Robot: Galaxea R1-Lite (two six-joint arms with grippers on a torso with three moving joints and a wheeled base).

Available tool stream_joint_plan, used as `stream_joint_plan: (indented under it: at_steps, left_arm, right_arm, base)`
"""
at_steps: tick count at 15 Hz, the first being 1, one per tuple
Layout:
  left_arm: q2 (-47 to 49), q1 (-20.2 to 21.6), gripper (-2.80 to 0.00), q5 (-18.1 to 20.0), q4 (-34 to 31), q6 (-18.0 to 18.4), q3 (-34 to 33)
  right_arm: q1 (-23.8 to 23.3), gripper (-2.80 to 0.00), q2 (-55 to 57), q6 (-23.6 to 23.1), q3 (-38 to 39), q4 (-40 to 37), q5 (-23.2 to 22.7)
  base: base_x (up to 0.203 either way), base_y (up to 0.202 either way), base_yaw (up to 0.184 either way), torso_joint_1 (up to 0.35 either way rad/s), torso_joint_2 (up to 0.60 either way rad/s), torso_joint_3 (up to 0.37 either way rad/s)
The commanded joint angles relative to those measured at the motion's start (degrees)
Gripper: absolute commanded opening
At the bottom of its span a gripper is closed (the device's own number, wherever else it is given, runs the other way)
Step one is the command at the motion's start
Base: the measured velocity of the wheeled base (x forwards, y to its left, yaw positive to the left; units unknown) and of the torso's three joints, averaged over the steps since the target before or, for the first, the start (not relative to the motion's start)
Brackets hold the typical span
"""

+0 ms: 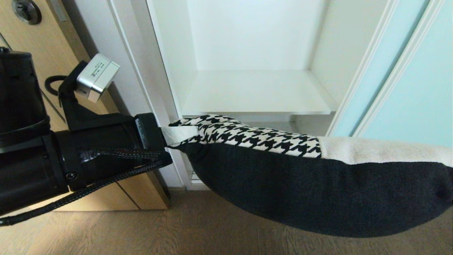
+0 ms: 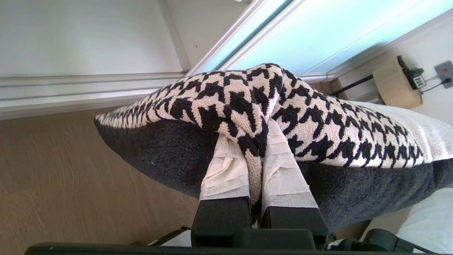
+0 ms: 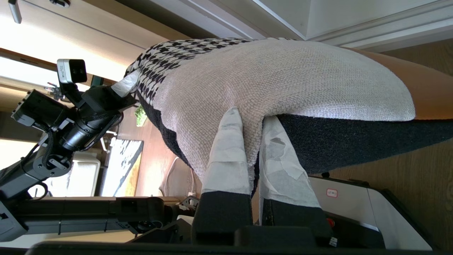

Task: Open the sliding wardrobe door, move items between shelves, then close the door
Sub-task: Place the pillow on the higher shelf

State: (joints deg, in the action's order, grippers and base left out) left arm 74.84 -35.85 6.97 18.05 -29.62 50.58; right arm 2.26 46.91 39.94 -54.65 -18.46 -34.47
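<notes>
A: Head view first. What lies ahead?

B: A plain white shelf (image 1: 254,92) between white side walls, the frosted pale aqua glass sliding door (image 1: 417,88) pushed to the right. A light wood cabinet (image 1: 46,53) stands left, and grey-brown wood-grain floor (image 1: 141,230) runs below.

A: And the cushion?

B: The square cushion (image 1: 300,177), houndstooth and cream above a dark underside, hangs in front of the shelf, above the floor. The left pincer (image 1: 178,136) pinches its left corner.

A: Left wrist view?

B: Taped fingers (image 2: 226,166) pressed on a houndstooth fold, door track and floor behind.

A: Right wrist view?

B: The right pincer (image 3: 253,156) pinches the cream edge; a rust-brown patch shows beyond.
</notes>
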Motion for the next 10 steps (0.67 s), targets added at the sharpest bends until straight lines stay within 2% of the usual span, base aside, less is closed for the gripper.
stream_joint_plan:
  at_steps: [1, 10]
  left_arm:
    - [0.22, -0.01, -2.80, 0.06, 0.14, -0.17, -0.20]
    - [0.13, -0.09, -2.80, 0.06, 0.14, 0.80, -1.10]
  right_arm:
    - [0.03, -2.80, 0.29, 0.23, 0.07, -0.09, -0.15]
    - [0.03, -2.80, 0.38, 0.23, 0.07, 0.09, -0.33]
  base:
    - [0.049, 0.000, 0.000, 0.007, 0.01, 0.007]
    - [0.191, 0.000, 0.000, 0.003, 0.00, 0.003]
